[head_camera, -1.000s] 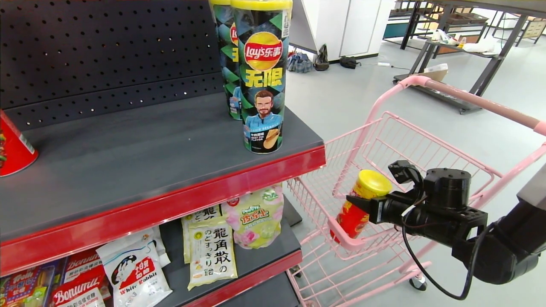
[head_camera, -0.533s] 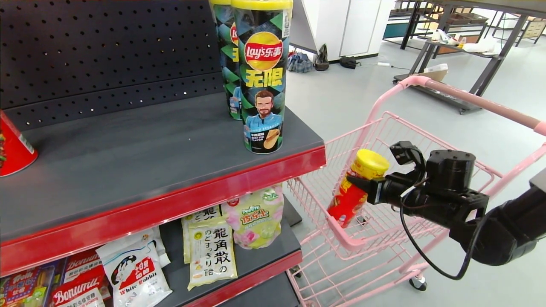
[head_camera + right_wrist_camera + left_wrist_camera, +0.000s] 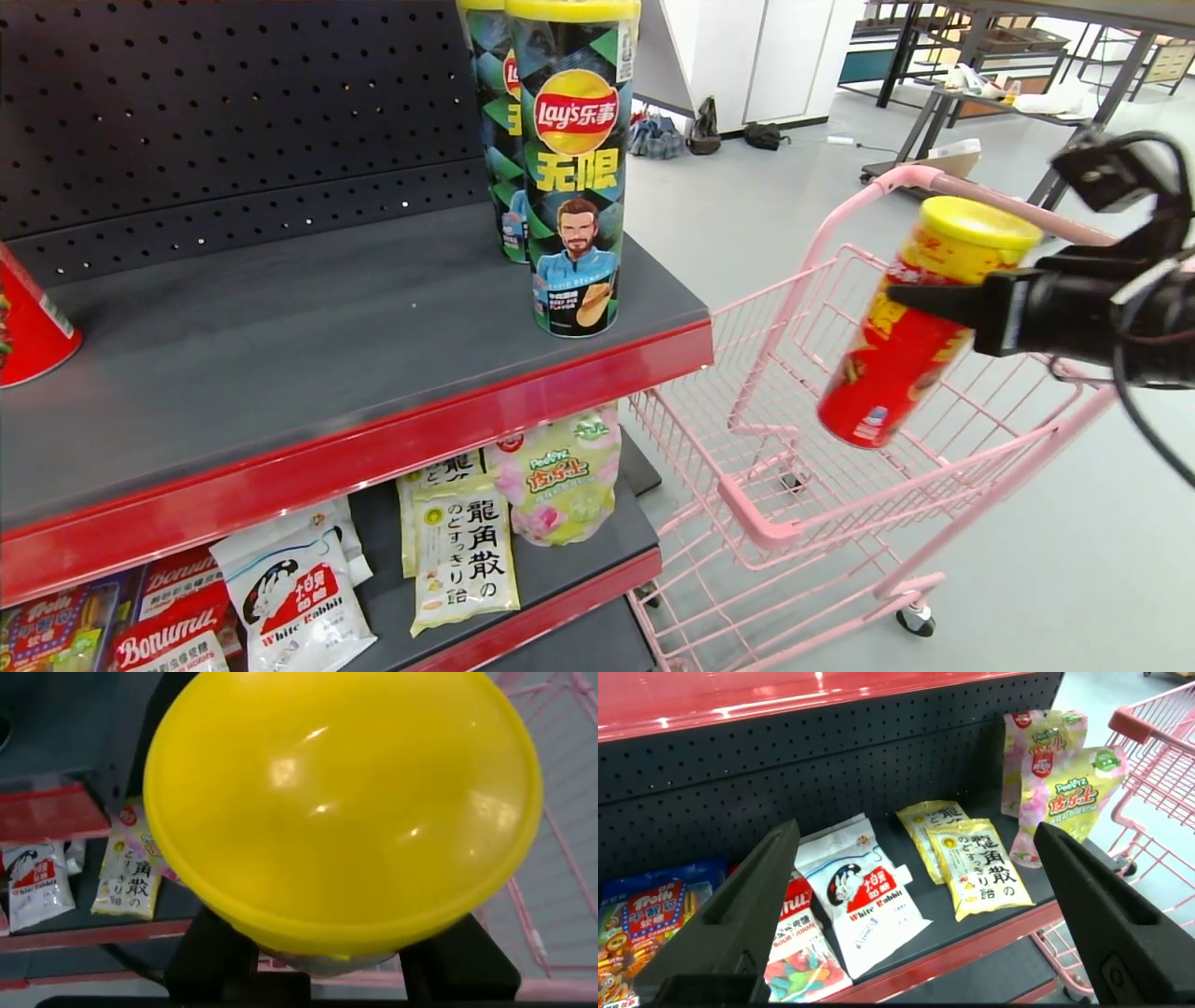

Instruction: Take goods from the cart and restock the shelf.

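My right gripper [image 3: 971, 285] is shut on a red chip can with a yellow lid [image 3: 896, 345], held tilted in the air above the pink cart [image 3: 840, 271], right of the shelf. The can's yellow lid [image 3: 341, 803] sits close before the right wrist camera between the two fingers [image 3: 224, 961]. The grey top shelf [image 3: 308, 327] with a red front edge carries two tall green chip cans [image 3: 571, 168] at its right end. My left gripper [image 3: 920, 915] is open in front of the lower shelf of snack bags [image 3: 864, 905].
A red can [image 3: 28, 322] stands at the top shelf's left edge, with bare shelf between it and the green cans. Snack bags [image 3: 467, 541] lie on the lower shelf. Tables and frames [image 3: 990, 84] stand across the grey floor behind the cart.
My right gripper has lifted the red can up out of the cart and carried it higher and to the right. The shelf goods have not moved.
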Controlling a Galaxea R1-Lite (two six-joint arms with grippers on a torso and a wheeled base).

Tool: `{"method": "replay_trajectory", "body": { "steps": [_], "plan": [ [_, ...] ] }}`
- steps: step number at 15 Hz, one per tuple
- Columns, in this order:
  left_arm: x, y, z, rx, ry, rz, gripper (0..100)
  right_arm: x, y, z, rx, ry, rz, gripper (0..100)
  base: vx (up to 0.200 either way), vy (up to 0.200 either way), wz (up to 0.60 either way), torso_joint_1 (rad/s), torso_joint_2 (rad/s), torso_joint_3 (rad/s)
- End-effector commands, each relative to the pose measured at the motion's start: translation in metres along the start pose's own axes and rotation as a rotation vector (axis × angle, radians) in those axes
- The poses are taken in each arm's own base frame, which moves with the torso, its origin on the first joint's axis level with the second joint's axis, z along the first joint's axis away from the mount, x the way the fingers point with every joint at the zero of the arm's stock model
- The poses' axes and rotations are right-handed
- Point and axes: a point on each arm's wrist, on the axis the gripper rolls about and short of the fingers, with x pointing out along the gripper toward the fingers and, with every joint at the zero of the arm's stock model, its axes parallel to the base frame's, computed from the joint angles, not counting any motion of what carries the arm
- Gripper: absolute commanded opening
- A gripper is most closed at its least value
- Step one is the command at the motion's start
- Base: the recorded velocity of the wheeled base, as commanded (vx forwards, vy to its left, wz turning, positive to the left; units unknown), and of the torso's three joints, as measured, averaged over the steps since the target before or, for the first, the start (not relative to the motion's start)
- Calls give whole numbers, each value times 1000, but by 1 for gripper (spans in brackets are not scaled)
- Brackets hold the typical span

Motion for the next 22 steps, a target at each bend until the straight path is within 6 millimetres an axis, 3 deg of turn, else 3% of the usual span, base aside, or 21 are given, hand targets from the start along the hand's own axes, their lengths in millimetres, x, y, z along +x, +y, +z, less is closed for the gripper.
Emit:
{"method": "replay_trajectory", "body": {
  "steps": [1, 4, 7, 11, 22],
  "plan": [
    [0, 0, 0, 0, 1, 1, 100, -127, 16, 1, -59, -93, -65, 0, 0, 0, 0, 0, 0, 0],
    [0, 0, 0, 0, 1, -1, 100, -177, 20, -37, -52, -19, -159, 0, 0, 0, 0, 0, 0, 0],
    [0, 0, 0, 0, 1, -1, 100, -182, 17, -54, -29, 14, -261, 0, 0, 0, 0, 0, 0, 0],
    [0, 0, 0, 0, 1, 1, 100, -187, 19, -69, -34, 18, -267, 0, 0, 0, 0, 15, -52, -37],
    [0, 0, 0, 0, 1, -1, 100, -185, 18, -70, -35, 30, -257, 0, 0, 0, 0, 180, -526, -345]
  ]
}}
